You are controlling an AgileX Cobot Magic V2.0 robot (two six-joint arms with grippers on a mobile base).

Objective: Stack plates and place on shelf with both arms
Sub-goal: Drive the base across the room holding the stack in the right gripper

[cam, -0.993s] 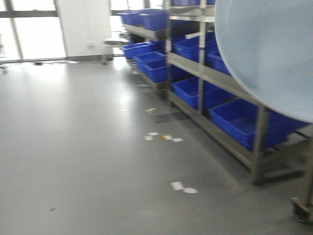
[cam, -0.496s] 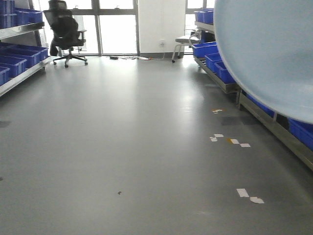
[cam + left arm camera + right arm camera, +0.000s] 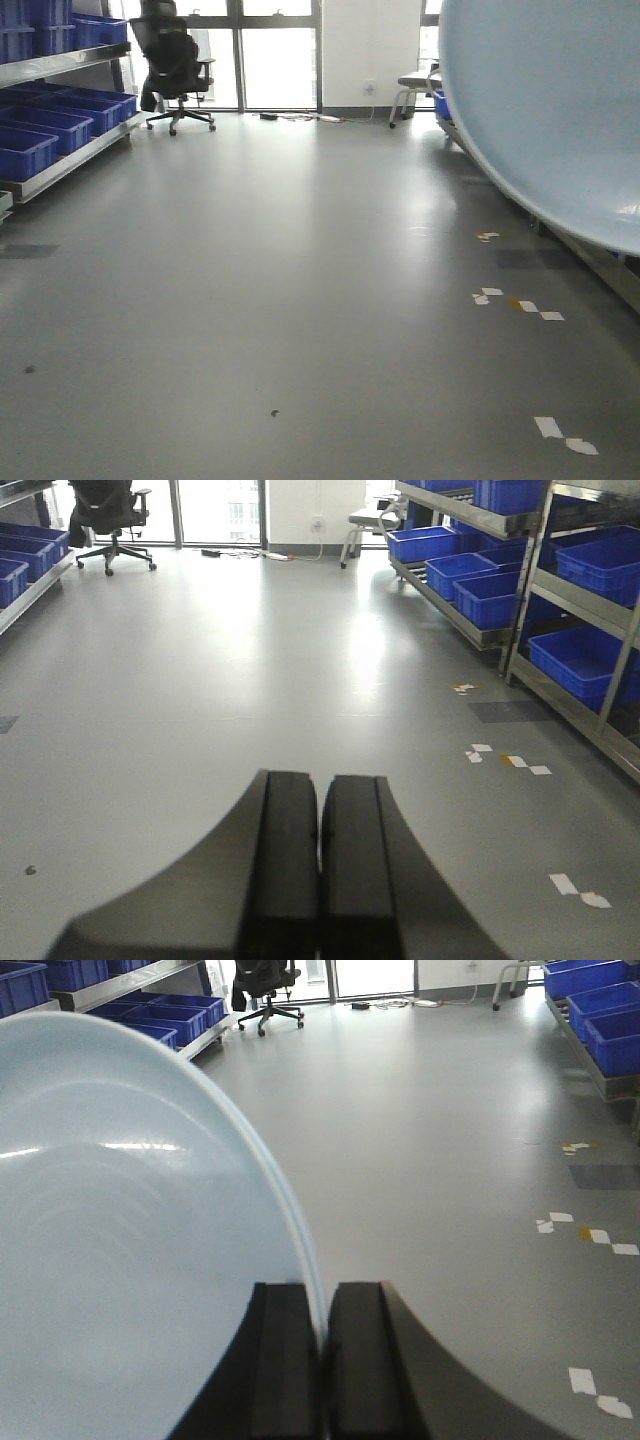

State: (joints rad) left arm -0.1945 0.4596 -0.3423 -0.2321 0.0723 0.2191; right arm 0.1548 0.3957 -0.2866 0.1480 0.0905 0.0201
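Observation:
A large pale blue-white plate stands on edge in my right gripper, whose jaws are shut on its thin rim. The same plate fills the upper right of the front view and hides what lies behind it. My left gripper is shut with nothing between its black fingers and hangs over bare grey floor. Steel shelf racks with blue crates line both sides of the room: one shelf on the right in the left wrist view, another shelf at the far left of the front view.
A black office chair stands near the far windows. Blue crates sit on the left rack's low tier. White paper scraps dot the grey floor on the right. A small grey table stands by the back wall.
The front view has swung left: the right-hand racks slid out of sight, and the chair and left rack came in. The plate keeps its place in the view.

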